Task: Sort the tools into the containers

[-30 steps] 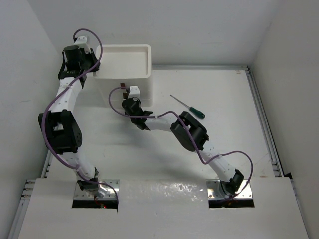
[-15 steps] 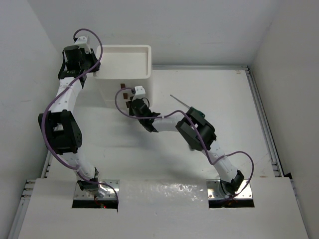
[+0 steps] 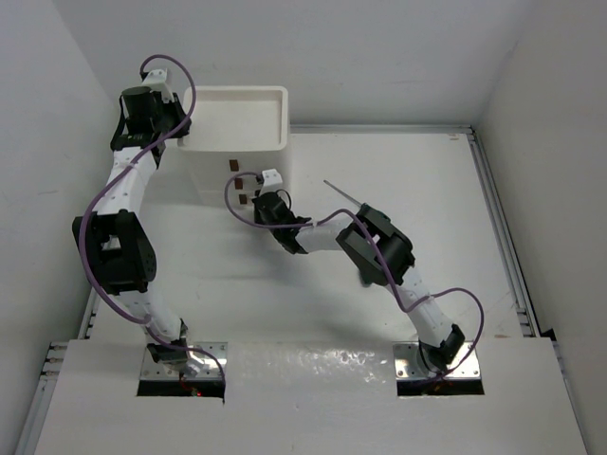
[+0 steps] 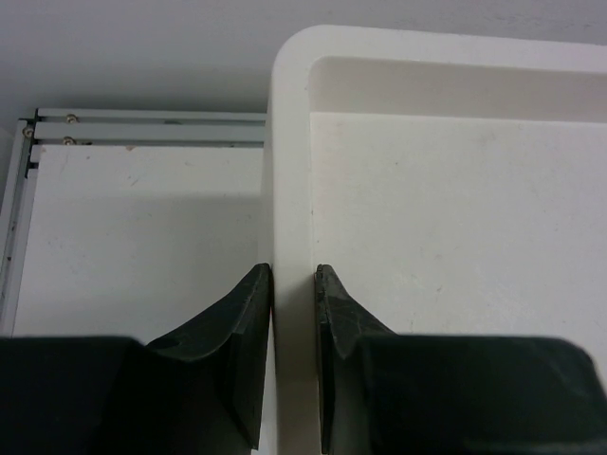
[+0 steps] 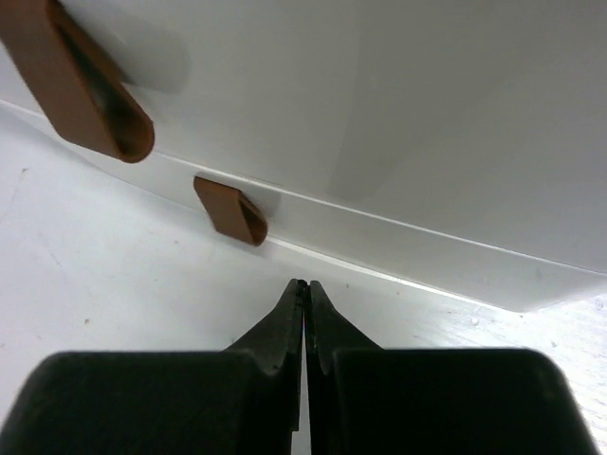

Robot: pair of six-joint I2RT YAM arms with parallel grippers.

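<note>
- My right arm's elbow (image 3: 379, 245) lies over the handle of the screwdriver (image 3: 341, 192). Only its thin metal shaft shows from above, on the table (image 3: 446, 209) to the right of the container (image 3: 284, 112) and apart from it.
- Neither wrist camera catches the screwdriver.
- All three drawers are shut, so their insides are hidden from me.
- My own fingers cut off the near part of the top tray in the left wrist view. The stretch of tray floor that I do see is plain white.
- My left gripper (image 4: 294, 284) straddles the tray's left rim, one finger outside the wall and one inside, pressed against it.
- My right gripper (image 5: 303, 286) has its fingers together with nothing between them. It is low over the table at the container's front, just short of the lowest brown tab (image 5: 230, 210).
- The middle brown tab (image 5: 85, 81) runs off the top left of my right wrist view.
</note>
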